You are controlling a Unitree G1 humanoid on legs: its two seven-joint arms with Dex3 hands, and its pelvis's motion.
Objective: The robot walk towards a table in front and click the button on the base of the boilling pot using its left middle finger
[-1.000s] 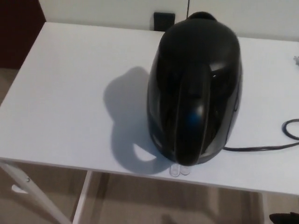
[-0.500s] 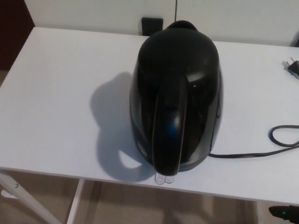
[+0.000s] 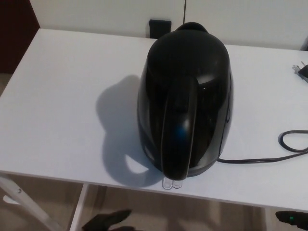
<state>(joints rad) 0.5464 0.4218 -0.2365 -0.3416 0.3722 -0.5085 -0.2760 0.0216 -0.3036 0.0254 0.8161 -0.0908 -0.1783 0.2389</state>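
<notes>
Sitting on the table [image 3: 57, 106], the kettle [image 3: 185, 96] lies beyond the left hand [image 3: 107, 220].

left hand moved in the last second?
Yes. The left hand has come into view below the table's near edge, left of the kettle; earlier it wasn't visible. Its finger state is unclear.

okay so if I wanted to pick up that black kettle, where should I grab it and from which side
Probably by the handle of the kettle. It arches from the top down to the base at the table's near edge, pointing toward the camera, so come from the near side and wrap fingers around its upper curve. The rounded, glossy body offers no grip. The cord trails off to the right.
</notes>
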